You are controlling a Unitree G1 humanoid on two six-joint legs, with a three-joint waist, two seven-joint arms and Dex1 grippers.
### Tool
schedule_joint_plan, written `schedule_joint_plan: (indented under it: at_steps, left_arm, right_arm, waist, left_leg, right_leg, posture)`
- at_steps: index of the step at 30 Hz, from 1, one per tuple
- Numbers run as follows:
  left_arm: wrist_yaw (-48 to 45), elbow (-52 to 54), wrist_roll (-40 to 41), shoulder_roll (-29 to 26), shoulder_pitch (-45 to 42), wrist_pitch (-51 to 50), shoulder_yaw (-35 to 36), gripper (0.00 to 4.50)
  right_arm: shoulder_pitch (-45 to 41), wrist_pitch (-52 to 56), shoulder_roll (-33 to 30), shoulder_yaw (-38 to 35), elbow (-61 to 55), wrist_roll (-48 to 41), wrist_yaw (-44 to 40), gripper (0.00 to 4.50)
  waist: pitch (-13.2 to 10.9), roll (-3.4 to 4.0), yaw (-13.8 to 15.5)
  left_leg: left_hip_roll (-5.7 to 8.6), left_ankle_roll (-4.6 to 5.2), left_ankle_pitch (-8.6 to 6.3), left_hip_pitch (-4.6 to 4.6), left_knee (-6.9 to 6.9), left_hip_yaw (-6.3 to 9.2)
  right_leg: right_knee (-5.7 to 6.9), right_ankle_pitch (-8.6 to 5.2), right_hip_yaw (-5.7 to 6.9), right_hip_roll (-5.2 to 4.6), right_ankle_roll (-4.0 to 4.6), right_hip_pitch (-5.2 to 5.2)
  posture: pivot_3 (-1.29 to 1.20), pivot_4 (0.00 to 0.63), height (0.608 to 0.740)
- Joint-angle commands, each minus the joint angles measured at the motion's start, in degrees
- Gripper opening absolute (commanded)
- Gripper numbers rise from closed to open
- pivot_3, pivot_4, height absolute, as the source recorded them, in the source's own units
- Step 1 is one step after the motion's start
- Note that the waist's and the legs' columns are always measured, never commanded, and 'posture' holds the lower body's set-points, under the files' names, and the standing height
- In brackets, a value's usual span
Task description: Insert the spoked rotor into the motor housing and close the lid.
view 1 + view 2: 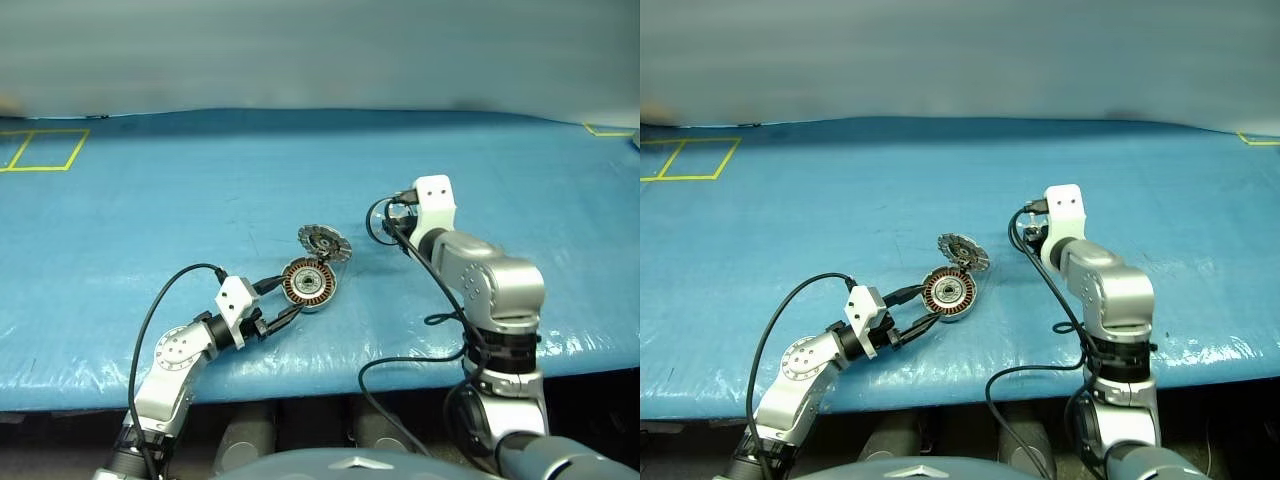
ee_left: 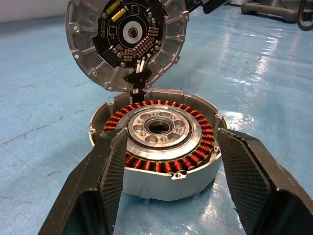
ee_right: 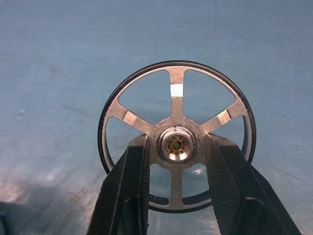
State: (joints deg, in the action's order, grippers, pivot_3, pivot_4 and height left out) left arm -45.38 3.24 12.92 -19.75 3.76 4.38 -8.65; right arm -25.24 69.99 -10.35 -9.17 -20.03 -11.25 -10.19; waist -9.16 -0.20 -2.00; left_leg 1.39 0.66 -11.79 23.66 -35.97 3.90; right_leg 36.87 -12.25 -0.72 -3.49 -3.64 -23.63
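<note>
The motor housing point(image 2: 161, 183), a silver cylinder ringed with copper coils, stands on the blue table point(image 1: 200, 200). Its lid point(image 2: 83, 44) is hinged up behind it, dark circuit face showing; from the head the lid point(image 1: 325, 242) leans beyond the housing point(image 1: 308, 283). My left gripper point(image 2: 172, 133) lies level with a finger on either side of the housing wall, part open. To the right, above the table, my right gripper point(image 3: 176, 147) is shut on the silver hub of the spoked rotor point(image 3: 177, 98), a black ring with shiny spokes. From the head, the right gripper point(image 1: 385, 225) hangs right of the lid.
The blue cover's front edge point(image 1: 300, 385) runs just below both arms. Yellow tape outlines mark the far left point(image 1: 45, 150) and far right point(image 1: 610, 130) corners. Black cables loop along each arm.
</note>
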Motion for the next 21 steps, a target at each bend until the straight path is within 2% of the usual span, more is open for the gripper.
schedule_joint_plan:
  at_steps: [1,6,10,12,16,21]
  left_arm:
    - [-0.8,0.5,0.9,-0.3,-0.6,0.9,0.3,3.11]
    - [-2.2,-0.6,1.1,-0.8,-2.7,0.3,0.3,3.11]
    - [-3.4,-1.8,1.2,-1.2,-5.3,-0.3,0.1,3.11]
    - [-3.6,-2.0,1.2,-1.2,-5.7,-0.4,0.1,3.11]
    - [-4.3,-1.9,1.0,-1.5,-6.1,-0.7,-0.3,3.11]
    - [-4.6,-1.0,-0.1,-3.5,-5.5,-1.0,0.4,3.11]
  right_arm:
    - [9.8,-9.7,0.4,-6.4,-9.4,-6.1,-6.3,1.28]
    - [24.3,-18.9,-0.4,-9.5,-10.9,-13.6,-15.8,1.28]
    - [32.3,-25.0,-1.7,-6.0,-12.0,-14.8,-20.1,1.28]
    - [33.7,-27.0,-2.1,-4.1,-12.1,-15.3,-21.0,1.28]
    - [36.9,-32.0,-7.8,6.0,-13.7,-12.2,-26.3,1.28]
    - [35.6,-34.2,-10.9,10.7,-16.5,-11.9,-26.2,1.28]
  waist:
    - [0.0,0.00,0.2]
    - [0.0,0.04,0.6]
    - [0.0,0.06,0.2]
    - [0.0,0.06,-0.1]
    - [0.0,0.04,0.1]
    - [0.0,0.00,0.5]
  left_leg:
    - [0.00,0.00,0.00,0.00,-0.03,0.02]
    - [0.01,0.02,-0.02,-0.03,-0.05,0.02]
    - [-0.09,0.02,-0.01,-0.13,-0.08,-0.07]
    - [-0.14,0.01,-0.01,-0.17,-0.09,-0.10]
    - [-0.15,0.01,-0.01,-0.15,-0.09,-0.13]
    - [-0.11,0.01,-0.01,-0.09,-0.09,-0.09]
  right_leg:
    - [-0.02,0.00,0.00,-0.01,-0.01,0.03]
    - [-0.05,-0.22,-0.06,-0.08,0.13,0.08]
    - [0.00,-0.20,-0.08,-0.04,0.19,0.10]
    - [0.02,-0.20,-0.08,-0.03,0.22,0.11]
    - [0.00,-0.20,-0.08,-0.04,0.22,0.09]
    - [-0.03,-0.20,-0.07,-0.06,0.22,0.07]
  posture:
    - [0.00,0.150,0.740]
    - [0.00,0.150,0.740]
    - [0.00,0.150,0.740]
    - [0.00,0.150,0.740]
    - [0.00,0.150,0.740]
    - [0.00,0.150,0.740]
